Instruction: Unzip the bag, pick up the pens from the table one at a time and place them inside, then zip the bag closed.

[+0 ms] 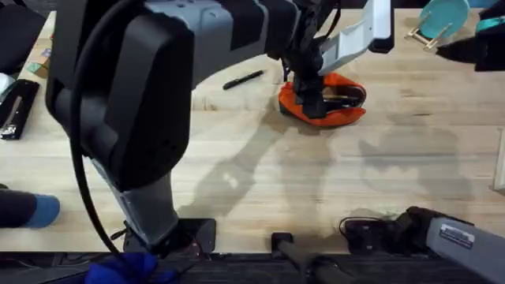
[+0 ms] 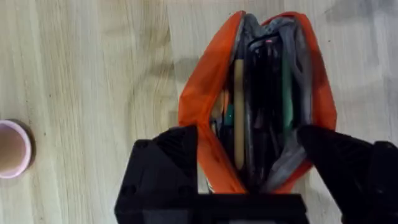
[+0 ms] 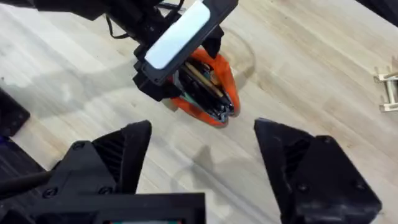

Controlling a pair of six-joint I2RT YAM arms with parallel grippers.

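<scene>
The soft orange fabric pouch (image 1: 327,101) lies unzipped toward the far edge of the light wooden plank bench (image 1: 316,181), mouth gaping, a yellow pen (image 2: 239,112) among dark sticks inside. A slim black pen (image 1: 243,80) rests on the planks just beside it, nearer the far left corner. Left pincer (image 2: 249,155) hangs over the pouch, fingers spread either side of its end. Right pincer (image 3: 202,152), well apart, spread wide, holding nothing.

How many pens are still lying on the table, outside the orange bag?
1. A black pen lies on the table, apart from the open bag. A yellowish stick is already in the bag; the left arm may hide others.
</scene>
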